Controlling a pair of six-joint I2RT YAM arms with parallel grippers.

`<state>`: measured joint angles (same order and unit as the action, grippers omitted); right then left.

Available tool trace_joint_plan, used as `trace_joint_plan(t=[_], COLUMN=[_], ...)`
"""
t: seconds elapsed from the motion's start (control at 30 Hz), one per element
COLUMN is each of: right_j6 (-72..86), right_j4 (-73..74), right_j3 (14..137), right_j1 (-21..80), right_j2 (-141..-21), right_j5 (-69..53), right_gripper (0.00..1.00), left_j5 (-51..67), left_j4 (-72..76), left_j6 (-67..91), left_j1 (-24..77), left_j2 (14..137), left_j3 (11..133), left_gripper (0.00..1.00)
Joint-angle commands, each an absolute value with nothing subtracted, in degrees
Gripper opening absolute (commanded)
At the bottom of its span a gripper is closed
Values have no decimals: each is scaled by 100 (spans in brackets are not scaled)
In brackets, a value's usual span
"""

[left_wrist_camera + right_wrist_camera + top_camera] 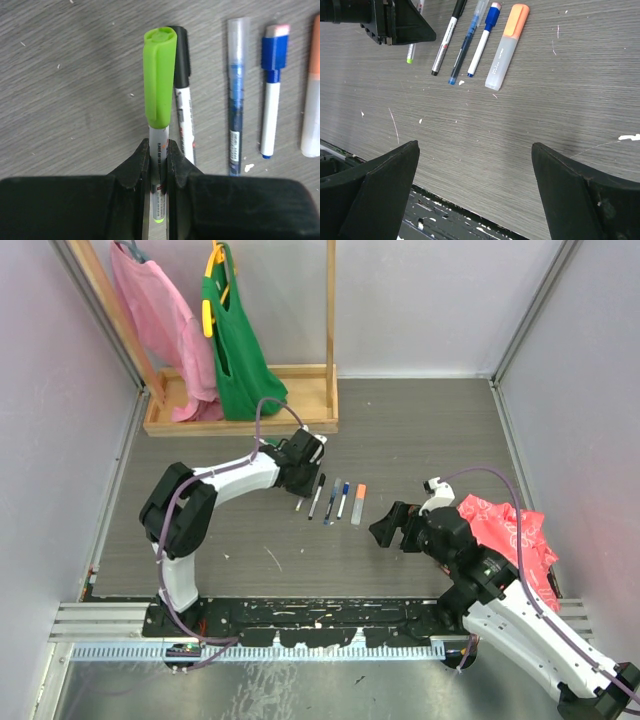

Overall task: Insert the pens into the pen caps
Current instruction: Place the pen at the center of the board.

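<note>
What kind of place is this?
Probably a robot practice booth, not a home: plain walls box in the table, and a left arm and right arm are bolted to a metal rail.

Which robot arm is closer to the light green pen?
Left. The left gripper is shut on the light green pen, fingers on its barrel below the cap. The right gripper is open, beyond the orange pen.

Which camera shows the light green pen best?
The left wrist view: the green pen fills it, capped, its barrel clamped in the left gripper. The right wrist view shows only its tail end; the top view, a sliver beside the gripper.
</note>
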<state>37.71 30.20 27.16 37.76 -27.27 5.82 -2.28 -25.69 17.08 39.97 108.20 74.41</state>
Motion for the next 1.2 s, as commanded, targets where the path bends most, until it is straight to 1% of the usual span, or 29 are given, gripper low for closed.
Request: trace_joint_plan(t=[0.0,0.2,0.33,0.5,0.7,0.93,1.17], right_j6=[3844,3841,3859,3875,3867,3889,3885], right_j4=[2971,2933,2858,2745,2699,2699,2691], right_j3=[2777,2773,2748,2735,2737,2683,2640], right_j1=[3769,3770,3764,3766,3765,3766,3768], right_j2=[-2781,-2894,-2966,-3096,-3155,-3082,-3118], right_j5=[514,488,441,363,334,334,334], right_gripper=[99,99,99,99,99,99,99], left_j5=[-330,-326,-341,-339,-308,-347,-436], left_j4=[-2633,-2691,-2730,-2759,-2743,-2785,-2931], left_j6=[1654,1660,1699,1762,1823,1818,1732], left_j1=[3834,3756,3761,3755,3762,3757,3674], left_j2=[10969,11160,11259,11295,11220,10852,10184], left_j3=[7744,7818,7857,7833,7757,7755,7998], left_gripper=[0,2,8,19,28,28,31])
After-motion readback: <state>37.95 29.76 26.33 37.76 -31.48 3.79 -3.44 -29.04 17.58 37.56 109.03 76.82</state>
